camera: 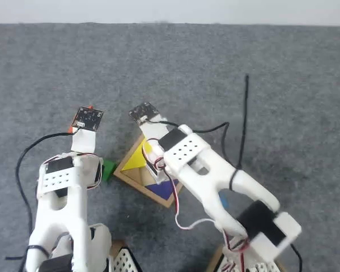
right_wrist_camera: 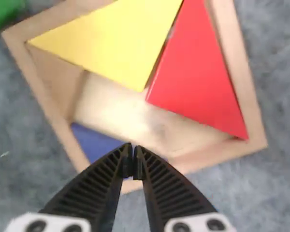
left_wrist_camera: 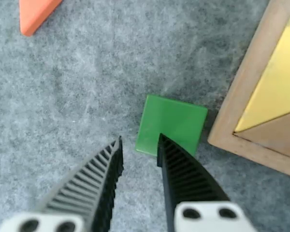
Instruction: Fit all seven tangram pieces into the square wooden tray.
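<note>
Tray [right_wrist_camera: 239, 72] is holding the yellow triangle [right_wrist_camera: 116, 43], red triangle [right_wrist_camera: 198, 82] and blue piece [right_wrist_camera: 94, 142], and its middle is showing bare wood. The green square [left_wrist_camera: 171, 123] is lying on the mat just left of the tray. We are judging the step as picking up this square. The left gripper [left_wrist_camera: 139, 140] is hovering released and empty, one tip over the square's near edge. The right gripper [right_wrist_camera: 133, 147] is hanging clenched on nothing over the tray. Next, we are expecting to centre the left jaws across the square before closing.

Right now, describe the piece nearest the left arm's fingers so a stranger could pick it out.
Find the square wooden tray on the grey carpet. Just outside its rim lies a flat green square, at the tips of the open left fingers. It is the only green piece; the orange piece lies farther off.
</note>
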You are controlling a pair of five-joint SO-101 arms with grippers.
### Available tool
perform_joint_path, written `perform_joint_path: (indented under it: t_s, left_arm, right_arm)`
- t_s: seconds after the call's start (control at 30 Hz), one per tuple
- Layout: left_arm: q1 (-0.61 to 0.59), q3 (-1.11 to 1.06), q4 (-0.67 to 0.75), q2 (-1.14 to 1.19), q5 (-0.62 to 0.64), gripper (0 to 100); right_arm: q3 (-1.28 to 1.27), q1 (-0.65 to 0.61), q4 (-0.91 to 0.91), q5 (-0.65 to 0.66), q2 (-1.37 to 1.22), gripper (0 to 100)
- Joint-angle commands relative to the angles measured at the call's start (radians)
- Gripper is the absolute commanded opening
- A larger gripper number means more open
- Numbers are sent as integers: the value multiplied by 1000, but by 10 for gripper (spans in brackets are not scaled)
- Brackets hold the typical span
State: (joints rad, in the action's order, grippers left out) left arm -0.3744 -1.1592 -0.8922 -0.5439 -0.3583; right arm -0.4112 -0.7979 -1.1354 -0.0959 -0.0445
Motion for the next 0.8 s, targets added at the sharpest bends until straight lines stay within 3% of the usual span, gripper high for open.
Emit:
perform_joint_path:
  t_s: [0.0,0.3,0.67,0.77]
  left_arm:
    - [-9,5,12,-34,-11,118]
    - [-9,5,12,-34,-11,118]
    - [-9,12,11,-35,-5,123]
    - [-9,36,-49,-35,-5,127]
  right_arm:
    - [60,-10,41,2,-84,7]
    - [86,-50,-44,-35,-88,7]
    - [152,179,-177,-54,179,7]
    - [144,217,-255,-55,231,7]
